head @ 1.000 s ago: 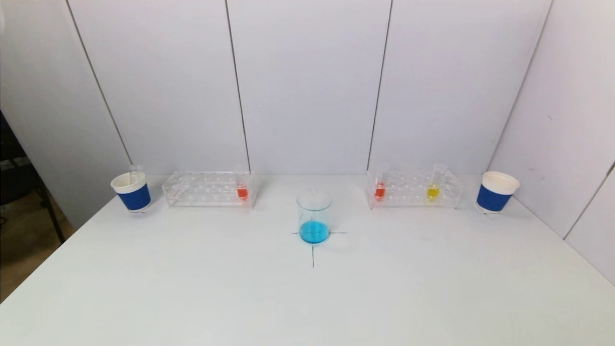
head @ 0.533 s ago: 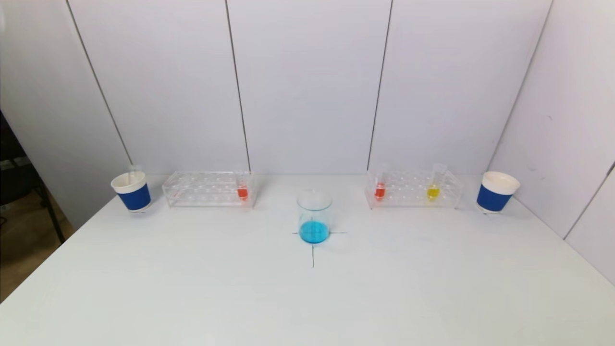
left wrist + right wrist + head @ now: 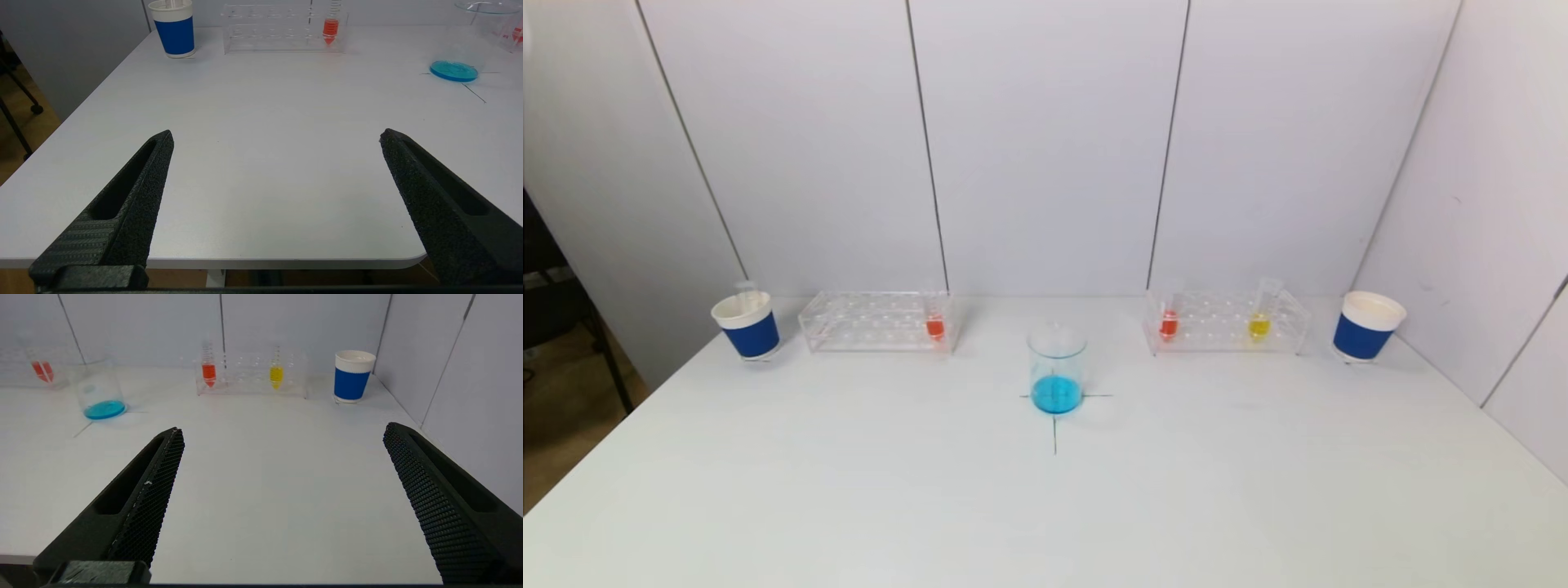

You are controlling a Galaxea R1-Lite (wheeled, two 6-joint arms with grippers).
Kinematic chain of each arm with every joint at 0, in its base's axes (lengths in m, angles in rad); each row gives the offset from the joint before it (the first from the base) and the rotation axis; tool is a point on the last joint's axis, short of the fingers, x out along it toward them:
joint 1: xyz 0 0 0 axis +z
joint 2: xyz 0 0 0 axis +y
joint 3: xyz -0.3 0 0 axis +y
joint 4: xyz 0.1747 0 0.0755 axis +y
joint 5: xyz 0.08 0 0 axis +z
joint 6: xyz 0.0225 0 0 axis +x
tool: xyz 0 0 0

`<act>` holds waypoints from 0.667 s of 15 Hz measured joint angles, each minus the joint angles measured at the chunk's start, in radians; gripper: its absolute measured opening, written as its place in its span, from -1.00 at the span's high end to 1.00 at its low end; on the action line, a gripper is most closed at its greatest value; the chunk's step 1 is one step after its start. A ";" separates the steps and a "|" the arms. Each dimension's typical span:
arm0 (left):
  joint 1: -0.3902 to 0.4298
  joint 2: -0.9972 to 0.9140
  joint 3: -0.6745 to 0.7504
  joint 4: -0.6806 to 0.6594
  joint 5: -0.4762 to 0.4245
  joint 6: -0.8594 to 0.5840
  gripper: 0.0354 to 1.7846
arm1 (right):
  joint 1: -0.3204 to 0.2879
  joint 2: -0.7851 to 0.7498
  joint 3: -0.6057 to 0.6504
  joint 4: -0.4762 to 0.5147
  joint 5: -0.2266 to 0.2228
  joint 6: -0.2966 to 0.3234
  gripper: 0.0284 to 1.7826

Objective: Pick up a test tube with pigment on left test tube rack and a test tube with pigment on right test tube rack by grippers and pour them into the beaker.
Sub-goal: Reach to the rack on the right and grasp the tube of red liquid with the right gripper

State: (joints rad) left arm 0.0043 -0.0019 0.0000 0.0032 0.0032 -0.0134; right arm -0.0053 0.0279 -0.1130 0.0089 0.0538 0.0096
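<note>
We see the left gripper (image 3: 276,136) and the right gripper (image 3: 283,430) at the near edge of the surface (image 3: 1045,506), jaws wide and holding nothing. Ahead, the beaker (image 3: 1057,369) with blue liquid stands on a cross mark. The left rack (image 3: 876,322) holds one red tube (image 3: 935,324). The right rack (image 3: 1227,321) holds a red tube (image 3: 1168,321) and a yellow tube (image 3: 1259,323). A blue cup stands outside each rack.

Bright, even light; faint soft shadows
</note>
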 joint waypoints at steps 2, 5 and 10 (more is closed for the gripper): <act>0.000 0.000 0.000 0.000 0.000 0.000 -0.98 | 0.000 0.084 -0.071 -0.010 0.030 0.000 -0.99; 0.000 0.000 0.000 0.000 0.000 0.000 -0.98 | -0.001 0.307 -0.170 -0.109 0.056 0.000 -0.99; 0.001 0.000 0.000 0.000 0.000 0.000 -0.98 | 0.019 0.801 -0.335 -0.404 0.055 0.003 -0.99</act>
State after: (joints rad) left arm 0.0053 -0.0019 0.0000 0.0032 0.0032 -0.0130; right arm 0.0134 0.8294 -0.4477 -0.3953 0.1085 0.0128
